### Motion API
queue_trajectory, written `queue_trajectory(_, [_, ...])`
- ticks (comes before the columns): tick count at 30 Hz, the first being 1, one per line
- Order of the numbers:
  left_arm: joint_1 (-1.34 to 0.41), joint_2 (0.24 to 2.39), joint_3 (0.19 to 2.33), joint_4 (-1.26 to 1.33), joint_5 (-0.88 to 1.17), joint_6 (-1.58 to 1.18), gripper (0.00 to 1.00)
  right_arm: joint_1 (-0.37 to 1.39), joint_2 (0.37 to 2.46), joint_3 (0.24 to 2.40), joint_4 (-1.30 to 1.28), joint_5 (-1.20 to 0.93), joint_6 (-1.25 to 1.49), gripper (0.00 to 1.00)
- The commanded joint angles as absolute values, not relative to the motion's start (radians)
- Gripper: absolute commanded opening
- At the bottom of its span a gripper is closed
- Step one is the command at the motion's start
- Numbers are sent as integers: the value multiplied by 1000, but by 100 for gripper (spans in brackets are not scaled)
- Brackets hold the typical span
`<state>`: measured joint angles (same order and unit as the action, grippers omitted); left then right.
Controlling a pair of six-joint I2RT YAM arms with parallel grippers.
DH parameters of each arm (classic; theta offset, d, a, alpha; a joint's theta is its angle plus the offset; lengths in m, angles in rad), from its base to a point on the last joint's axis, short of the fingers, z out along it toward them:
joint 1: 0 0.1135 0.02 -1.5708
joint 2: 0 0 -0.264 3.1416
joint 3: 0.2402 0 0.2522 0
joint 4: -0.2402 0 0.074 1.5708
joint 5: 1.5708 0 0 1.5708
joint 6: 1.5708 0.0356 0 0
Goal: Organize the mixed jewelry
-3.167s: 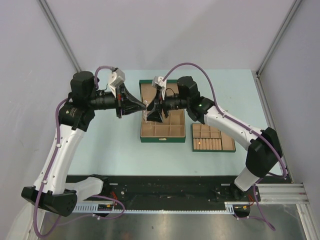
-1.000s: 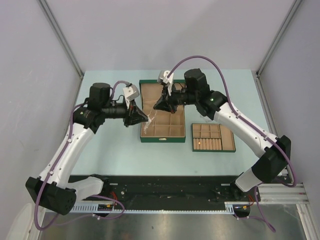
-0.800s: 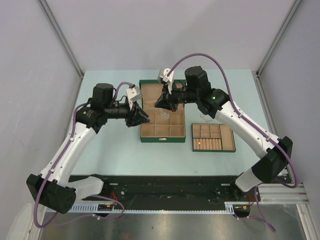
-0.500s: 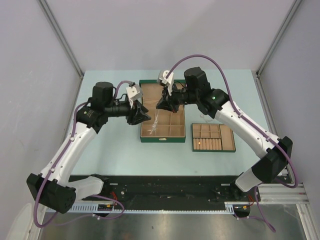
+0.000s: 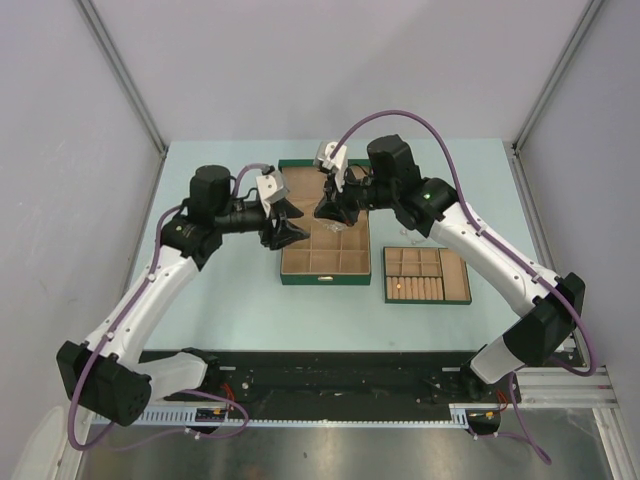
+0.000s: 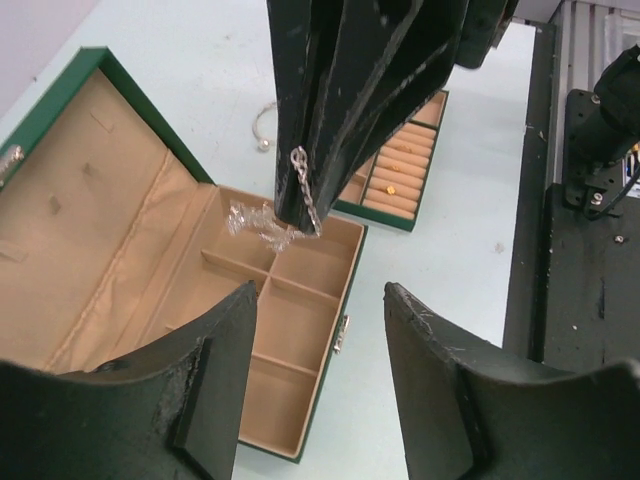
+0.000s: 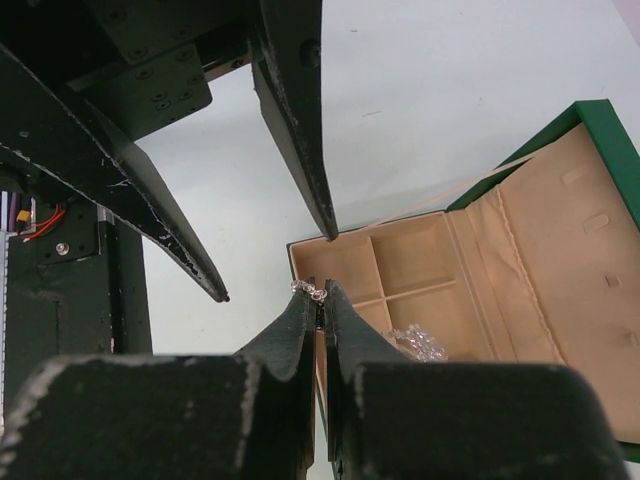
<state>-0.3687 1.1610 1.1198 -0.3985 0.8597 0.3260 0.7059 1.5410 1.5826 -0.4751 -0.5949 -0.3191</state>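
My right gripper (image 5: 322,212) is shut on the fine silvery chain necklace (image 6: 303,186) and hovers over the open green box (image 5: 325,278). A few links (image 7: 312,289) show at its fingertips. The necklace's pale beaded cluster (image 6: 258,220) hangs below the right gripper, over the box, also seen in the right wrist view (image 7: 420,344). My left gripper (image 5: 286,232) stands open just left of the right one, over the box's left edge, with nothing between its fingers (image 6: 225,340). A small thin silvery loop (image 6: 264,144) lies on the table beyond the box.
The box's tan-lined lid (image 6: 90,200) lies folded back, and the compartments (image 6: 290,330) show only bare lining. A flat green tray with tan ring rolls (image 5: 427,300) sits right of the box, also in the left wrist view (image 6: 405,160). The two grippers' tips are close together.
My left gripper has opened and let go of the necklace. The beaded end now hangs from the right gripper, above the compartments. The right gripper still holds the chain.
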Motion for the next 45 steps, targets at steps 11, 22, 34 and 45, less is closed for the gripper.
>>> queue_trajectory(11, [-417, 1197, 1083, -210, 896, 276, 64, 719, 1505, 1614, -486, -535, -348, 0])
queue_trajectory(22, [-431, 1244, 1063, -106, 871, 242, 64, 726, 1505, 1602, -486, -511, -357, 0])
queue_trajectory(34, [-436, 1289, 1083, -170, 907, 287, 30, 726, 1494, 1589, -488, -506, -364, 0])
queue_trajectory(45, [-436, 1301, 1103, -167, 905, 285, 36, 726, 1486, 1582, -495, -495, -370, 0])
